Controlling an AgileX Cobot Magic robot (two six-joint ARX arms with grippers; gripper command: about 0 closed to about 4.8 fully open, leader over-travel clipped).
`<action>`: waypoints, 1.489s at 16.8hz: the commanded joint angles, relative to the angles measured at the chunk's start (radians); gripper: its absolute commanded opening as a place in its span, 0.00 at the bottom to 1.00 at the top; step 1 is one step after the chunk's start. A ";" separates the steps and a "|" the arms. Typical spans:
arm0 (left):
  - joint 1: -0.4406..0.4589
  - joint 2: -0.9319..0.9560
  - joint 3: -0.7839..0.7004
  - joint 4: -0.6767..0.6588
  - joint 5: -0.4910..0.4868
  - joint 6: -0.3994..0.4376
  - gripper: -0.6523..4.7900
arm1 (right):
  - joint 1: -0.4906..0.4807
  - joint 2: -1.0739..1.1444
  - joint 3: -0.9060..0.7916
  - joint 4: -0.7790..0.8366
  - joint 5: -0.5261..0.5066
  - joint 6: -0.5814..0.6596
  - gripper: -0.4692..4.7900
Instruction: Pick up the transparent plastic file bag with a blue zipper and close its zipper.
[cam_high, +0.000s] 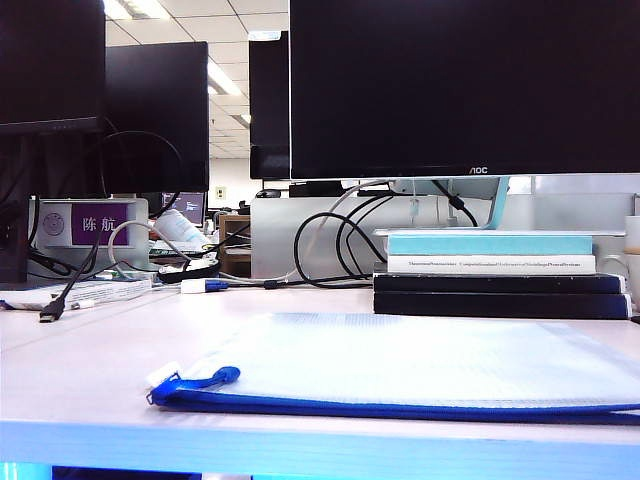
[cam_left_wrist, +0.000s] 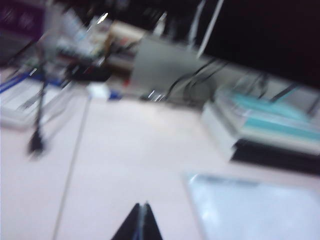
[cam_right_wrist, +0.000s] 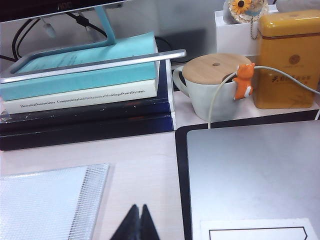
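Blurred table clutter lies beyond the left claw; both claws, right claw too, are pinched together, file bag cut off beside them, books behind.

Left wrist view is motion-blurred; the file bag runs off frame there, and the exterior view cuts its zipper at the edge
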 joint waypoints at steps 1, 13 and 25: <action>-0.001 -0.001 0.097 -0.093 0.010 0.067 0.11 | 0.001 -0.001 0.002 0.009 0.000 0.005 0.08; -0.005 0.622 0.647 -0.258 0.261 1.246 0.19 | 0.001 -0.001 0.002 0.011 -0.025 0.012 0.08; -0.027 0.983 0.683 -0.345 0.341 0.317 0.19 | 0.001 -0.001 0.002 0.011 -0.161 0.064 0.08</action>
